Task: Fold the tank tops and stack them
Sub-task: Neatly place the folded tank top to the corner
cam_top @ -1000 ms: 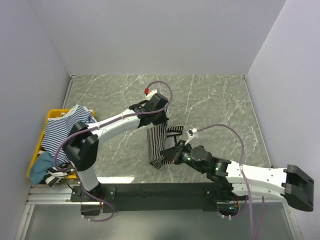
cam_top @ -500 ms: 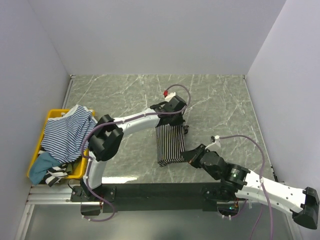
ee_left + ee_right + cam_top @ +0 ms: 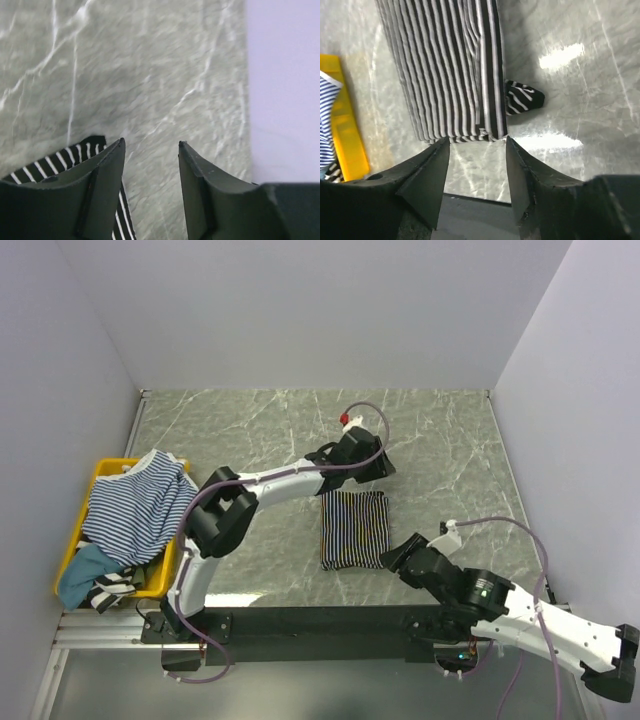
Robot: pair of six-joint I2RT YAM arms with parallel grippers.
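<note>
A black-and-white striped tank top (image 3: pixel 354 530) lies folded in a flat rectangle on the marble table. My left gripper (image 3: pixel 374 471) sits just beyond its far edge, open, with only bare table between the fingers (image 3: pixel 150 145); a corner of the tank top (image 3: pixel 75 152) shows beside the left finger. At the near right corner of the fabric my right gripper (image 3: pixel 402 557) is open and empty (image 3: pixel 477 142). The tank top's (image 3: pixel 445 65) near edge lies just ahead of its fingertips, with a small flap sticking out to the right. A blue-and-white tank top (image 3: pixel 130 502) is draped over the bin.
A yellow bin (image 3: pixel 105 468) holding more striped and teal clothes stands at the table's left edge, and its side (image 3: pixel 345 125) shows in the right wrist view. White walls close in the back and both sides. The black arm-base rail (image 3: pixel 320 622) runs along the near edge.
Both grippers have opened and let go of the black-and-white tank top, which now lies folded flat. The left gripper moved right and back; the right arm drew back toward the near right.
</note>
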